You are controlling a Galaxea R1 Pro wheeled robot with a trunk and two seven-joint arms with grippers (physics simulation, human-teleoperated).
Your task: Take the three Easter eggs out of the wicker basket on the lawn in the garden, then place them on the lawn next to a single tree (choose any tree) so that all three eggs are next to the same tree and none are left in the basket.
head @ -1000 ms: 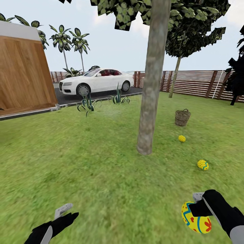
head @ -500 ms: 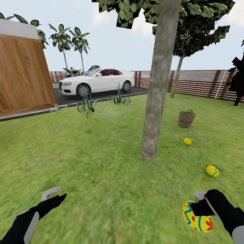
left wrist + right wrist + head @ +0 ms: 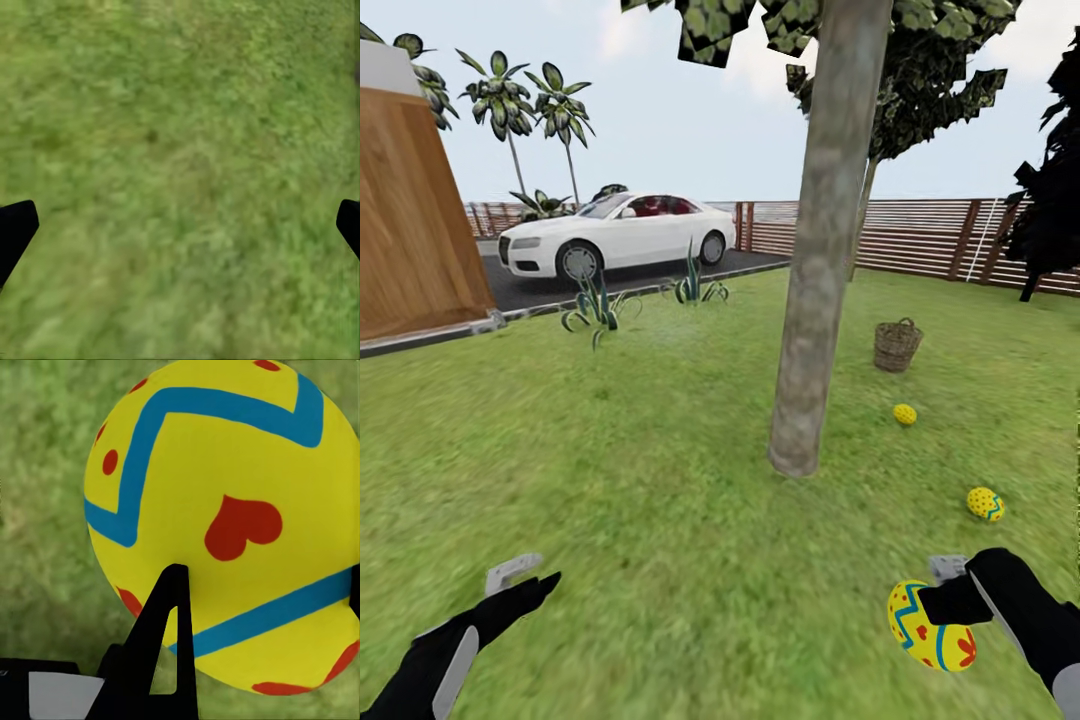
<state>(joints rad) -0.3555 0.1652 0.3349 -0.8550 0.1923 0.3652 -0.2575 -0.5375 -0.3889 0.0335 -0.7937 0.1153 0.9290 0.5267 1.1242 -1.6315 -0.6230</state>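
Note:
My right gripper (image 3: 943, 606) is shut on one yellow Easter egg (image 3: 927, 630) with blue zigzags and red marks, held low over the lawn (image 3: 660, 480). The same egg (image 3: 225, 510) looms close in the right wrist view, with a black finger (image 3: 166, 637) across it. Two more eggs lie on the grass right of the thick grey tree trunk (image 3: 820, 260): one (image 3: 904, 414) farther off, one (image 3: 985, 503) nearer. The wicker basket (image 3: 897, 345) stands upright beyond them. My left gripper (image 3: 525, 582) hangs open over bare grass, its fingertips (image 3: 15, 232) wide apart.
A white car (image 3: 615, 233) is parked on the dark driveway behind spiky plants (image 3: 595, 305). A wooden wall (image 3: 410, 240) rises at the left. A slatted fence (image 3: 920, 235) runs along the back, with a black-leaved tree (image 3: 1055, 200) at the right.
The view has swung slightly right, so the car and wall sit further left in the picture. My left arm moved outward. The right gripper still holds the egg at about the same height.

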